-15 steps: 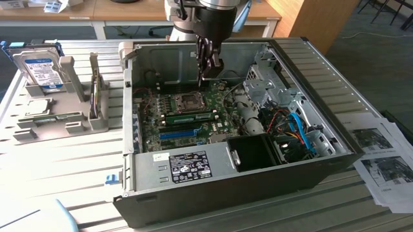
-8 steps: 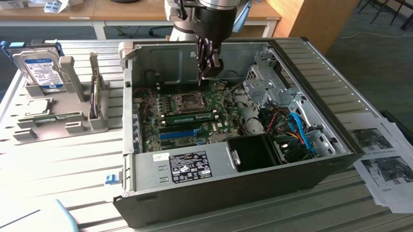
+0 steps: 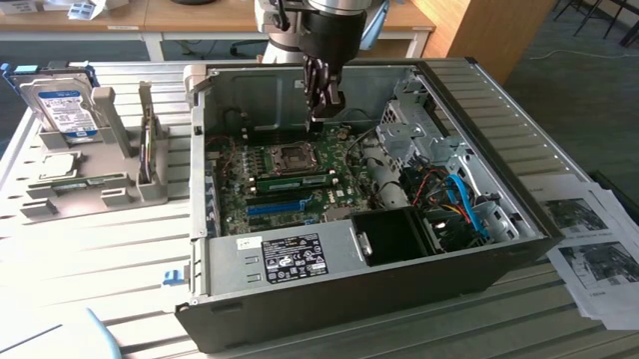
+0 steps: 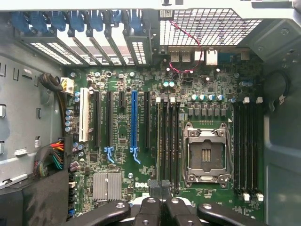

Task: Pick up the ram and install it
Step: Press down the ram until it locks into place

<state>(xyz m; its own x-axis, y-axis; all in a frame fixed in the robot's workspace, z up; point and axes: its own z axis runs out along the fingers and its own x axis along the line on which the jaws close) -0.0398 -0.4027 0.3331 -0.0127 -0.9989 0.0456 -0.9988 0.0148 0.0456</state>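
Green ram (image 3: 295,181) with a white label lies along a DIMM slot on the motherboard (image 3: 322,200), centre of the exterior view, just below the CPU socket (image 3: 295,155). Gripper (image 3: 322,112) hangs inside the open PC case (image 3: 349,307), upper centre of frame above the socket. Its fingers are pinched together with nothing visible between them. Hard drive (image 3: 62,108) stands upper left.

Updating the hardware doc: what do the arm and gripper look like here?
Arm: silver-grey cylindrical wrist section, then a black housing. Gripper: black, with linked bars tapering to narrow ends. In the wrist view the links are glossy and carry round silver pins. No readable markings.
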